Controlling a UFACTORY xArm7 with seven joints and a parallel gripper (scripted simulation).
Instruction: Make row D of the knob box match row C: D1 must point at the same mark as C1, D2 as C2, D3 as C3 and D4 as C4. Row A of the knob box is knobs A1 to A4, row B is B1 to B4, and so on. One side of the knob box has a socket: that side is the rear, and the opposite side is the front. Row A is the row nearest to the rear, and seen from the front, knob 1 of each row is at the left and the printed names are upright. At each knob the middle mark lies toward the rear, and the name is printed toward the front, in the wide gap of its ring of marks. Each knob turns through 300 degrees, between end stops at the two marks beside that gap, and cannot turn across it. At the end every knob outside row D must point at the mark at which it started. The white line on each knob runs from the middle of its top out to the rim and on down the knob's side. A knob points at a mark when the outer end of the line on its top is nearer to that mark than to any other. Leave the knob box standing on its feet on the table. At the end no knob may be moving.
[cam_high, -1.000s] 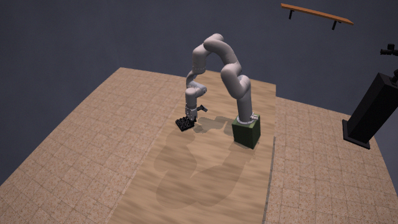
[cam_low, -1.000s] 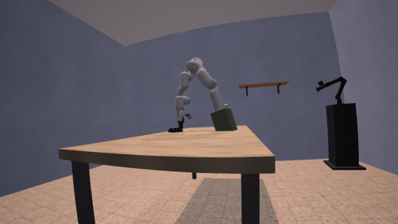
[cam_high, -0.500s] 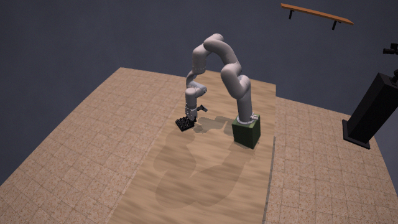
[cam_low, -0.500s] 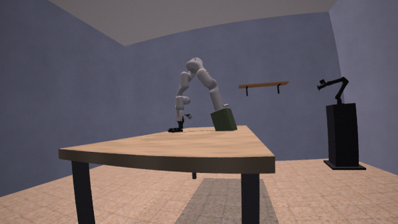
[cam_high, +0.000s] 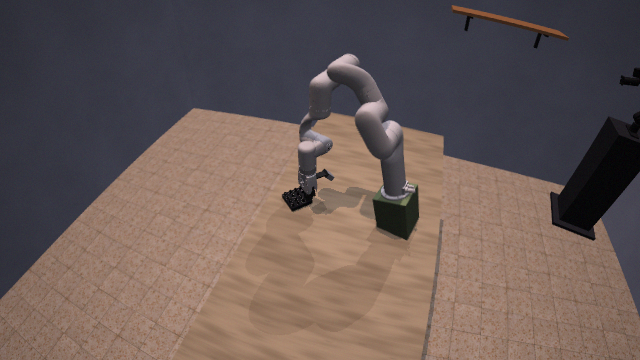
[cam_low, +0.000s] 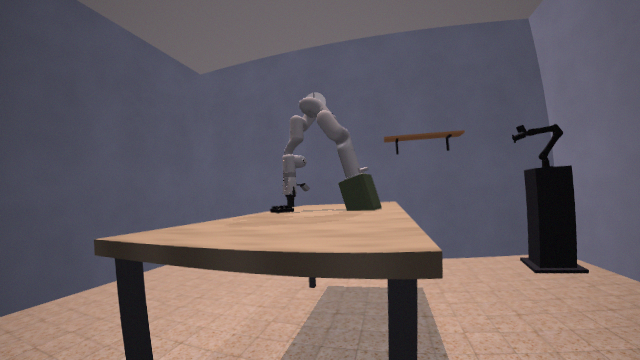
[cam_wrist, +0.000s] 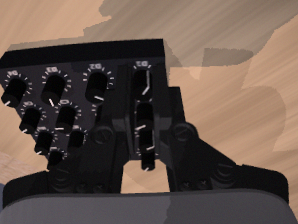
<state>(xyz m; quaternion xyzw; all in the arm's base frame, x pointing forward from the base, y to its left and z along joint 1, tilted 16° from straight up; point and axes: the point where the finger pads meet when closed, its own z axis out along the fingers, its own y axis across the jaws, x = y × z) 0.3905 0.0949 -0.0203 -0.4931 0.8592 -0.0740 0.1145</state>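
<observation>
The black knob box (cam_high: 298, 198) stands on the wooden table; it also shows in the exterior view (cam_low: 282, 209) and fills the wrist view (cam_wrist: 87, 106). Its knobs are black with white lines; the printed names are too small to read. My gripper (cam_high: 308, 192) points straight down over the edge of the box nearest the arm's base. In the wrist view my fingers straddle the right-hand line of knobs and are open there. I cannot tell which row or number it is. The other knobs (cam_wrist: 56, 96) lie to the left, untouched.
The arm's green base block (cam_high: 396, 210) stands on the table to the right of the box. A black pedestal (cam_high: 595, 180) with a camera arm stands on the floor far right. A wall shelf (cam_high: 509, 21) hangs high at the back.
</observation>
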